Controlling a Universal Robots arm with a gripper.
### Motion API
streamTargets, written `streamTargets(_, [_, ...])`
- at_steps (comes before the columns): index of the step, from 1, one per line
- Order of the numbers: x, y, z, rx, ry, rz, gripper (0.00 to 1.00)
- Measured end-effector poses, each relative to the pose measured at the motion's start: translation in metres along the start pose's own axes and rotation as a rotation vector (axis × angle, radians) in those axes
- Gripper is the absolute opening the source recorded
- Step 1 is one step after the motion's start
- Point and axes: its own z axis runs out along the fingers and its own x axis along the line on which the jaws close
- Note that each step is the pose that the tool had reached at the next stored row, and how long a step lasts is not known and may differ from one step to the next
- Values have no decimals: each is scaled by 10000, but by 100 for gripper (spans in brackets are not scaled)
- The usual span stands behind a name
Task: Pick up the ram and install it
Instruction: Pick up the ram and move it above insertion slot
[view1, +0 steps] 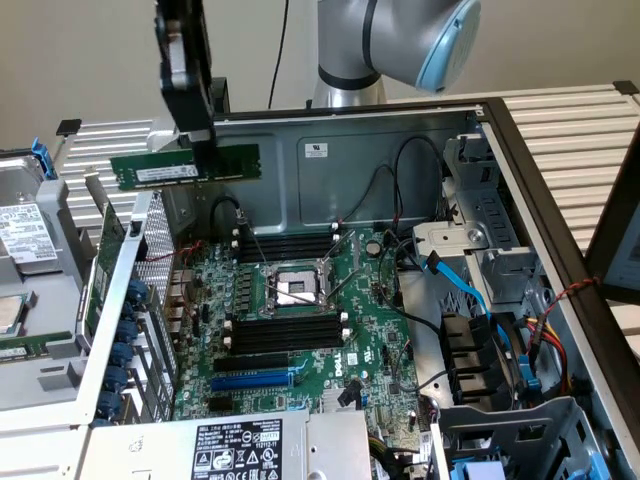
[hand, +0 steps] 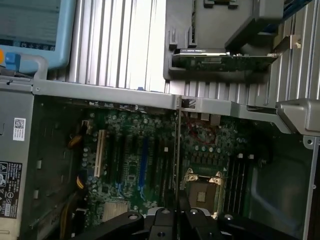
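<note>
The pick-up step was complete: the gripper (view1: 203, 160) was closed narrowly on the ram (view1: 150, 171), holding it level in the air above the rear of the open computer case (view1: 350, 150), well clear of the motherboard (view1: 370, 300). Installation was not yet done, since the ram sat in none of the black memory slots (view1: 285, 332) flanking the processor socket (view1: 290, 290). An upright green card (view1: 108, 250) on the exterior view's left and loose black cables (view1: 397, 190) near the upper slots bordered the way down.
</note>
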Motion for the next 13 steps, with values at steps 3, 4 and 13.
streamTargets(3, [-8, -138, 32, 0, 0, -1, 13])
streamTargets(4, [-12, -182, 41, 0, 0, 0, 13])
streamTargets(13, [-65, -589, 141, 0, -3, 0, 13])
